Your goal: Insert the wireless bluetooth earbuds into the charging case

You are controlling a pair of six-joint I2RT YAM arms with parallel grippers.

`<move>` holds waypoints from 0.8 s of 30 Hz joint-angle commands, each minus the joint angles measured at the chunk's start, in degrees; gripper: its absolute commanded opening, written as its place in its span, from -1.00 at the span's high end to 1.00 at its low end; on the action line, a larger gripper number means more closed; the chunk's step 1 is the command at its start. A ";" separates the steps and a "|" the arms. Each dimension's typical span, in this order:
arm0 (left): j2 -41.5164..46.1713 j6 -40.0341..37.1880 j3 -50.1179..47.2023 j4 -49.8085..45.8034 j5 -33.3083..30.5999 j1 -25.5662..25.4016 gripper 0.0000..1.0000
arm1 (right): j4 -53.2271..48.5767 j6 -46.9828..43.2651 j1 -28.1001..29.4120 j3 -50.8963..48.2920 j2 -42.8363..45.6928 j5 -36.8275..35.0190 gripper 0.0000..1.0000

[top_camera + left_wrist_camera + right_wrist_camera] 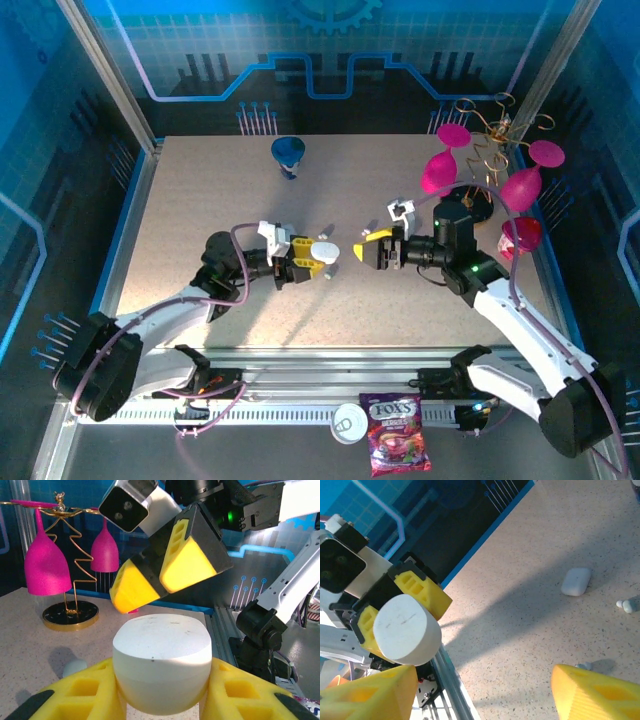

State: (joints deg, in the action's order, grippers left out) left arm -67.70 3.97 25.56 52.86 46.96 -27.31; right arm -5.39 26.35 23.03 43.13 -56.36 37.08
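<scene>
- While your left gripper (318,257) is closed snugly on a white rounded case (161,655), that case sits between its yellow pads, facing the right arm.
- Your right gripper (485,675) is spread wide with nothing between its jaws, just beside the held case.
- Near the middle of the table (200,200), the two grippers meet.
- Beyond your right gripper, a second white case (576,581) lies flat on the table, with a tiny white earbud (621,604) near it.

Left arm (170,310) and right arm (520,320): white links, black joints and bases, lilac cables (240,232) looping alongside. Fingers (187,562) are yellow wedge blocks with square cut-outs on black mounts. Green light (472,267) glows on right arm's wrist.
</scene>
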 commanded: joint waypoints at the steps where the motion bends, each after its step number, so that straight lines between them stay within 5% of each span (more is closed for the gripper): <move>1: 1.17 -1.26 -0.54 0.08 1.15 0.33 0.45 | 3.35 -1.51 0.60 -0.22 0.13 2.42 -0.55; 10: 0.47 0.62 0.40 0.03 2.78 0.38 0.44 | -0.88 -9.90 8.64 4.46 -4.29 -3.08 -0.73; 24: -0.50 1.90 -0.03 1.97 4.21 0.32 0.44 | 1.90 -7.68 8.52 6.57 -6.48 -8.60 -0.68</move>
State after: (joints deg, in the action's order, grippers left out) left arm -67.88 5.34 25.56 52.62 47.86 -26.72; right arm -5.50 18.79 31.55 47.70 -62.28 32.01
